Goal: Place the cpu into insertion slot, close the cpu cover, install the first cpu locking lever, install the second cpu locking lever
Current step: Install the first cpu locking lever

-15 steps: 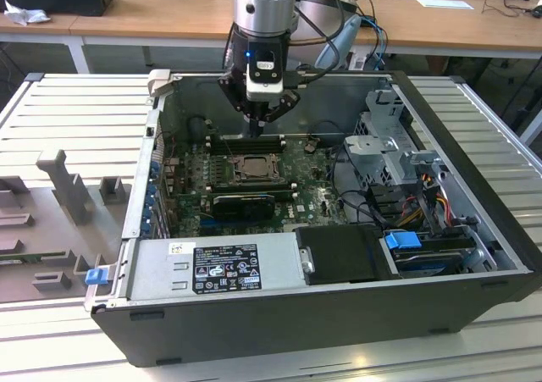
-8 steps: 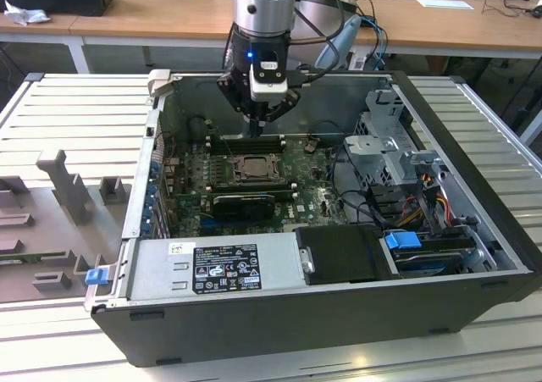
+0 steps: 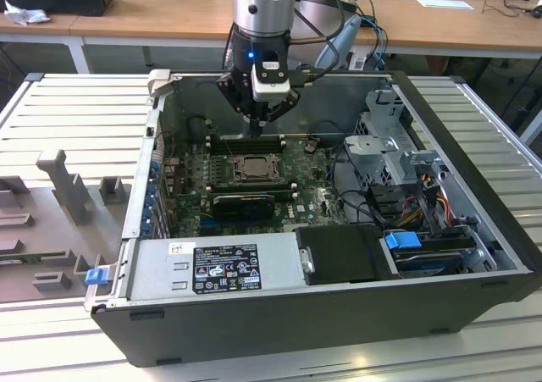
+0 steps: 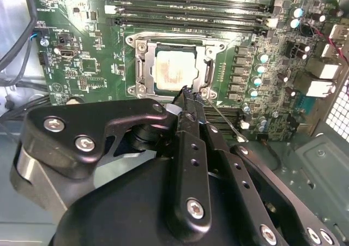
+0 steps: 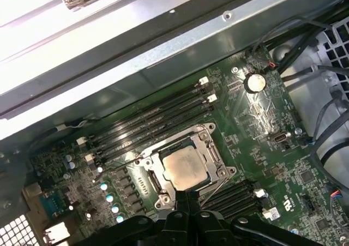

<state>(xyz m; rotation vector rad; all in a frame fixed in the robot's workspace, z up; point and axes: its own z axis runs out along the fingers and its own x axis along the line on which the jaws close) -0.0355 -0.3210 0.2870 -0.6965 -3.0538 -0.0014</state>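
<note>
Jaws are seen shut together, nothing held, tips in the air above the board; the cpu (image 4: 172, 71) is seated inside, framed by the closed cpu cover (image 4: 174, 39).

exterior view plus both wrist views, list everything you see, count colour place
computer case: one, black, lying open on the ribbed table
motherboard: one, green, inside the case
insertion slot: one, black-framed, mid-board
cpu: one, pale beige-silver, seated in the slot
cpu cover: one, silver-grey, flat around the cpu
memory slots: several, black, on two sides of the slot
card: one, long and black, beside the slot
power supply: one, silver-grey, along the case's near wall
desk: one, wooden, behind the table
gripper: one, black, fingers together, tip in the air above the board
</note>
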